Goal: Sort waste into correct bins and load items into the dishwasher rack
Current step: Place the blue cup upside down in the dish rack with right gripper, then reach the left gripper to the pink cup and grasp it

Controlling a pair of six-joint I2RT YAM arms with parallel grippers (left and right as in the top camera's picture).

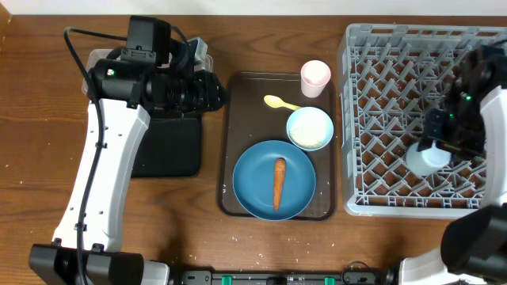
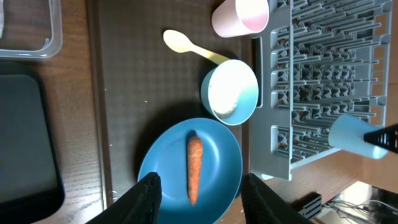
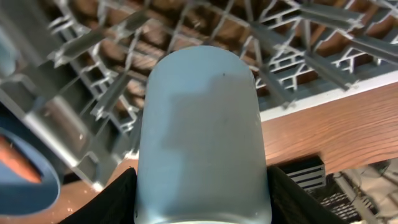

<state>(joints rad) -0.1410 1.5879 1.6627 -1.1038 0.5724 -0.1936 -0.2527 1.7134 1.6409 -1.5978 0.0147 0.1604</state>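
Note:
My right gripper [image 3: 202,199] is shut on the light blue cup [image 3: 202,124], holding it over the front of the grey dishwasher rack [image 1: 396,79]. My left gripper [image 2: 200,202] is open and empty, hovering left of the brown tray [image 1: 238,119]. On that tray an orange carrot [image 1: 279,184] lies on the blue plate [image 1: 253,170]. Behind the plate sit the white bowl [image 1: 310,128] holding rice [image 2: 225,106], the yellow spoon [image 1: 279,101] and the pink cup [image 1: 315,77].
The black tray [image 1: 170,146] lies left of the brown tray, and the clear tub [image 2: 31,31] sits behind it, mostly under my left arm. White specks [image 1: 238,237] dot the wood near the front edge.

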